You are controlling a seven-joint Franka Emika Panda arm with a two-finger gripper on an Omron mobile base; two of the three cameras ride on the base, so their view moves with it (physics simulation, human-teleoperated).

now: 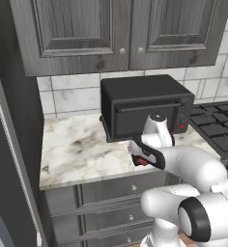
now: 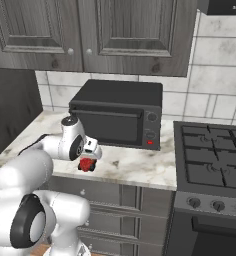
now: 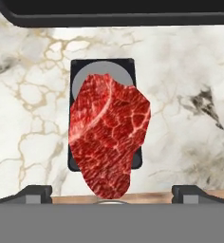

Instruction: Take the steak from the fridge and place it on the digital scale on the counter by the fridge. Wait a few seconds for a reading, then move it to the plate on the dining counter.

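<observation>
Your gripper (image 3: pixel 112 197) hangs over the counter (image 1: pixel 77 149), its two finger tips spread wide to either side of the steak (image 3: pixel 108 142) and apparently clear of it. The steak lies on the digital scale (image 3: pixel 80 69) directly below the hand, its long axis running across the line between the tips, with the toaster oven (image 2: pixel 117 112) just behind. To lift it, you likely need only descend and close.

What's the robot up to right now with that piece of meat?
Gripper low over the counter, jaws wide apart. Steak lying on the digital scale, released. Toaster oven just behind, not blocking.
</observation>
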